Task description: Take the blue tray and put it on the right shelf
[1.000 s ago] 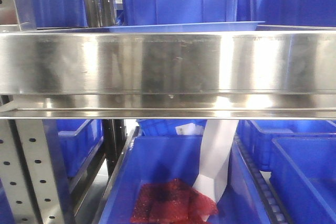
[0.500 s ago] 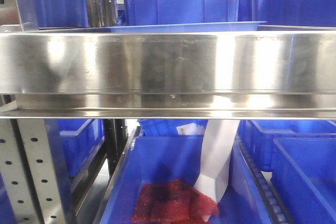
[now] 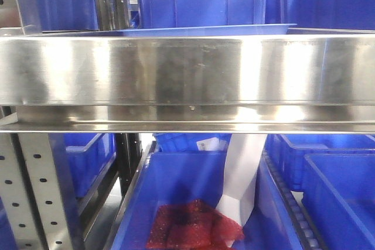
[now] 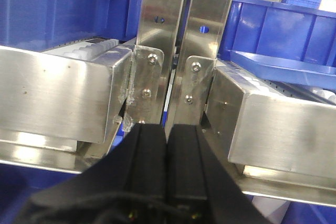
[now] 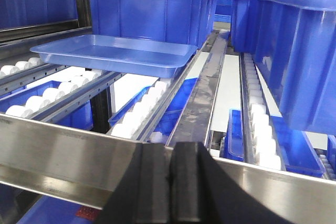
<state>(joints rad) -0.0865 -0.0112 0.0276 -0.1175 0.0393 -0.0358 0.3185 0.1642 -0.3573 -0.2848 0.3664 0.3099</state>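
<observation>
Periwinkle plastic, glossy and thin, is what I am looking at: the blue tray [image 5: 113,53] is lying on the white rollers [image 5: 144,109] of the right shelf [image 5: 294,195], behind its steel front lip and in front of a deep blue bin [image 5: 152,11]. It is sitting flat and nothing is inside it.

I am judging that it is light and a little flexible, with smooth sloped sides that are slippery for my pads. The flared rim is the best place for taking hold, on the near long edge, close to a corner where the plastic is stiffer. On rollers it is probably sliding away when I am pushing it, so I am thinking to pinch and not to push.

My right gripper [image 5: 172,192] is pressed closed, the two black fingers touching, and holding nothing. My left gripper [image 4: 167,169] is the same, fingers together and empty, pointing at two perforated steel uprights [image 4: 186,51] between two shelf lips.

Counting in the right wrist view: one tray, two deep bins on this level near it. In the front view, one red mesh bag [image 3: 193,226] is lying in a lower bin [image 3: 176,185].
</observation>
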